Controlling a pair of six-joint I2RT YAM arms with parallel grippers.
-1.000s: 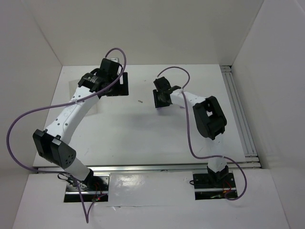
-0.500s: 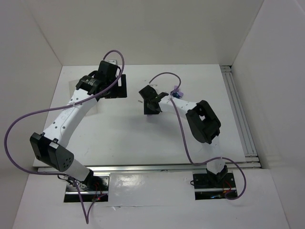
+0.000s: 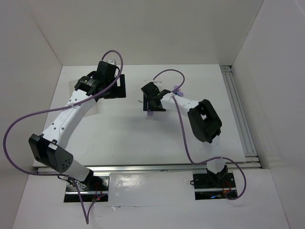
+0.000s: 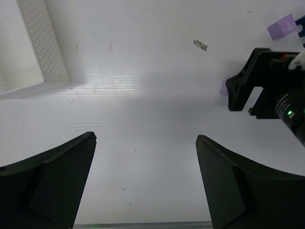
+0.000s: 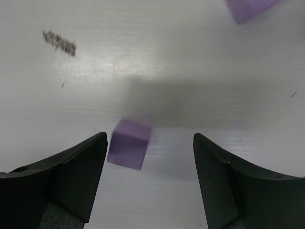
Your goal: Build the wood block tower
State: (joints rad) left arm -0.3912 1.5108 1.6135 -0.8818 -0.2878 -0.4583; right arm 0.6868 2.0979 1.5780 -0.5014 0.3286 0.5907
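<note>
A light purple block [image 5: 128, 143] lies on the white table between my right gripper's open fingers, close to the left finger [image 5: 71, 176] and apart from it. My right gripper [image 5: 150, 157] is open and holds nothing. A second light purple block [image 5: 248, 8] lies farther off at the top edge. From above, my right gripper [image 3: 152, 105] hovers over a small purple block [image 3: 149, 113] at mid-table. My left gripper [image 4: 145, 176] is open and empty. The left wrist view shows a purple block [image 4: 282, 26], a dark blue block [image 4: 300, 26] and the right gripper [image 4: 264, 81].
A translucent white perforated box [image 4: 50, 62] stands at the left of the left wrist view. A small dark scrap [image 5: 59, 43] lies on the table near the right gripper. White walls enclose the table, and a rail [image 3: 238, 109] runs along its right side.
My right gripper has moved slightly left and now sits over the purple block. My left arm has shifted slightly.
</note>
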